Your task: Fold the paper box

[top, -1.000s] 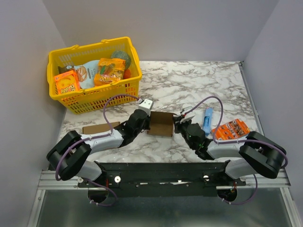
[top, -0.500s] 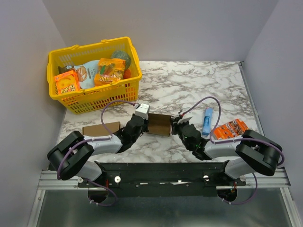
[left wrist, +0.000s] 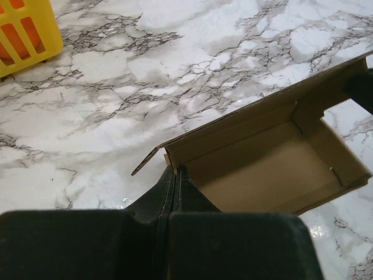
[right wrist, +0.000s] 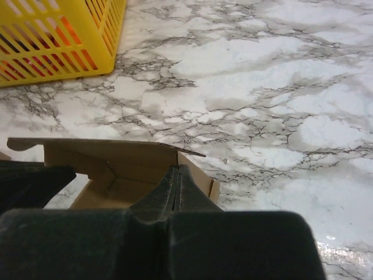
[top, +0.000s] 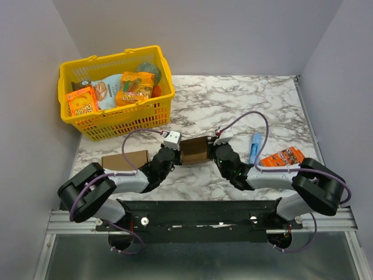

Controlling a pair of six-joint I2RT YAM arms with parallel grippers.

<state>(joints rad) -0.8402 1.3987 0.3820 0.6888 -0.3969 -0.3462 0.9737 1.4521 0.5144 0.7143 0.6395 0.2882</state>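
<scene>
Arms lie low; left hand, right hand pinch paper box.

One paper box, one basket, one cardboard rectangle.

The only lettering I can half make out is on the orange carton at the left end of the yellow basket: big white letters, upside down, perhaps "Daddy". Print on the orange bag beside it is too small to read.

arms: grey, black joints | cables: purple | left pincer, right pincer: black
</scene>
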